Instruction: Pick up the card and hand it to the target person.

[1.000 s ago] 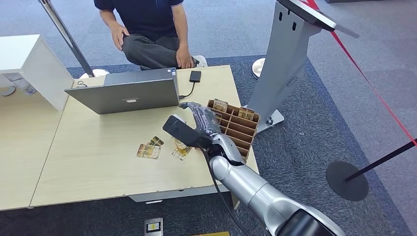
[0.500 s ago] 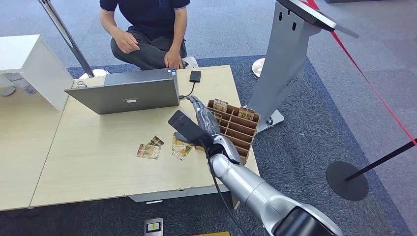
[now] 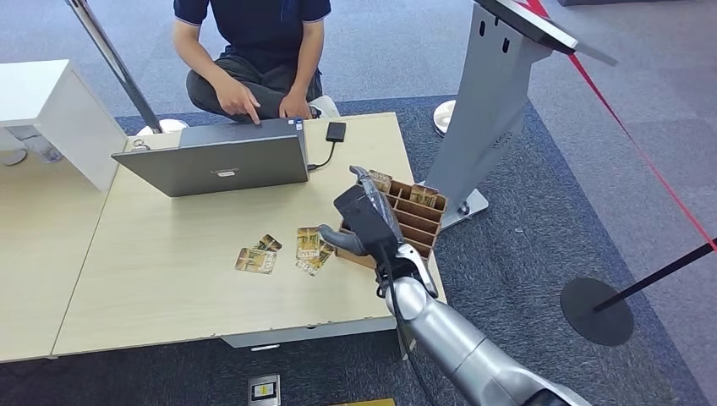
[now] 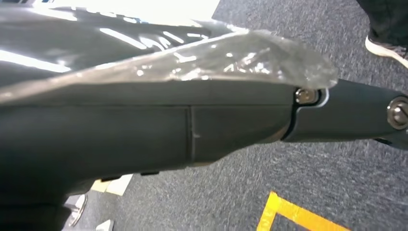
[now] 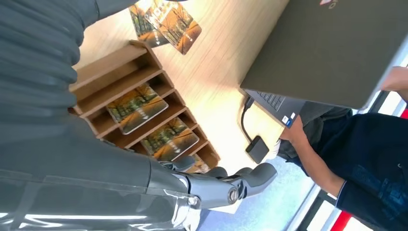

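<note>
Over the last second the right hand has swung away from the loose printed cards on the pale wooden tabletop and now hovers over the brown wooden slotted card holder at the table's right edge. Its fingers are spread and nothing sits between them; the right wrist view shows the fingertips lightly curled above the holder's compartments, clasping nothing. So no card has been picked up, and the hand seems to be lining up on the holder's cards rather than the loose ones. The left hand's state I cannot tell: the left wrist view offers little beyond a dark cover close to the lens.

From the left: a white box-shaped cabinet stands at the table's far corner, then an open grey laptop with a person in a dark shirt sitting behind it, who has meanwhile brought a finger to its top edge. In front lie more orange-and-green cards, flat and near the first group. A small black device on a cable rests beside the laptop. Right of the table, a grey kiosk stand rises from blue-grey carpet, with a red barrier belt beyond.
</note>
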You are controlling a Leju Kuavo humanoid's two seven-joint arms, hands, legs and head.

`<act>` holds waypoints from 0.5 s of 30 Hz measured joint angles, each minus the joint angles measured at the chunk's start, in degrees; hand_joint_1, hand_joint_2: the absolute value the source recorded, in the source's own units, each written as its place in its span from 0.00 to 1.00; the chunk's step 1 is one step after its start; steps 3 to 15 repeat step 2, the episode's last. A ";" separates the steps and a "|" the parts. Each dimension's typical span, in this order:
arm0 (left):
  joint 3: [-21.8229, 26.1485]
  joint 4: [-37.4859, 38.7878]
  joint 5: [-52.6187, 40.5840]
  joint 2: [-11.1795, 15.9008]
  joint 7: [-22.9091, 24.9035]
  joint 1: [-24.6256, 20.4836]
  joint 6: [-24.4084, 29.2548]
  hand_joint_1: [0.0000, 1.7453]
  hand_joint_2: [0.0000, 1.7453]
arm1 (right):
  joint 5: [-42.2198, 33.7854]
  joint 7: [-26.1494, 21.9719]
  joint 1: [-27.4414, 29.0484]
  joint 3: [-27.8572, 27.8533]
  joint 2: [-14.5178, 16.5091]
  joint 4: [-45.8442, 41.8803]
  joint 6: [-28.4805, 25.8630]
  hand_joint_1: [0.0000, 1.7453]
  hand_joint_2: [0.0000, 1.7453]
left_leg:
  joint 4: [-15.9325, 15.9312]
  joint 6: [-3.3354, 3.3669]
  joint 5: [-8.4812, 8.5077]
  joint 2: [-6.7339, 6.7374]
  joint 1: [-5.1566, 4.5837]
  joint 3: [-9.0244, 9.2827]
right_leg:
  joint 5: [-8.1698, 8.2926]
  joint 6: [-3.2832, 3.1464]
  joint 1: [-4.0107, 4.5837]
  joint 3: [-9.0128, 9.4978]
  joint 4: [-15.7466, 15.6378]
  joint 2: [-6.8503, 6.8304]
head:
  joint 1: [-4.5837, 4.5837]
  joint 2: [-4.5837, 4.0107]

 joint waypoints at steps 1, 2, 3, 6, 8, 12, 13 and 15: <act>0.00 0.00 0.19 -0.05 -0.26 0.02 -0.15 0.00 0.00 | 0.39 0.60 0.94 -0.22 -0.68 -1.87 -0.24 0.00 1.00 | 0.00 0.00 0.00 0.00 0.00 0.00 | 0.00 0.00 0.00 0.00 0.00 0.00 | 0.00 0.00; 0.00 0.00 0.26 -0.07 -0.40 0.04 -0.23 0.00 0.00 | 0.59 0.88 1.44 -0.31 -1.05 -2.83 -0.34 0.00 1.00 | 0.00 0.00 0.00 0.01 0.00 0.00 | 0.00 0.00 0.00 0.00 0.00 0.00 | 0.00 0.00; 0.00 0.00 0.26 -0.07 -0.40 0.04 -0.23 0.00 0.00 | 0.59 0.88 1.44 -0.31 -1.05 -2.83 -0.34 0.00 1.00 | 0.00 0.00 0.00 0.01 0.00 0.00 | 0.00 0.00 0.00 0.00 0.00 0.00 | 0.00 0.00; 0.00 0.00 0.26 -0.07 -0.40 0.04 -0.23 0.00 0.00 | 0.59 0.88 1.44 -0.31 -1.05 -2.83 -0.34 0.00 1.00 | 0.00 0.00 0.00 0.01 0.00 0.00 | 0.00 0.00 0.00 0.00 0.00 0.00 | 0.00 0.00; 0.00 0.00 0.26 -0.07 -0.40 0.04 -0.23 0.00 0.00 | 0.59 0.88 1.44 -0.31 -1.05 -2.83 -0.34 0.00 1.00 | 0.00 0.00 0.00 0.01 0.00 0.00 | 0.00 0.00 0.00 0.00 0.00 0.00 | 0.00 0.00; 0.00 0.00 0.26 -0.07 -0.40 0.04 -0.23 0.00 0.00 | 0.59 0.88 1.44 -0.31 -1.05 -2.83 -0.34 0.00 1.00 | 0.00 0.00 0.00 0.01 0.00 0.00 | 0.00 0.00 0.00 0.00 0.00 0.00 | 0.00 0.00; 0.00 0.00 0.26 -0.07 -0.40 0.04 -0.23 0.00 0.00 | 0.59 0.88 1.44 -0.31 -1.05 -2.83 -0.34 0.00 1.00 | 0.00 0.00 0.00 0.01 0.00 0.00 | 0.00 0.00 0.00 0.00 0.00 0.00 | 0.00 0.00; 0.00 0.00 0.26 -0.07 -0.40 0.04 -0.23 0.00 0.00 | 0.59 0.88 1.44 -0.31 -1.05 -2.83 -0.34 0.00 1.00 | 0.00 0.00 0.00 0.01 0.00 0.00 | 0.00 0.00 0.00 0.00 0.00 0.00 | 0.00 0.00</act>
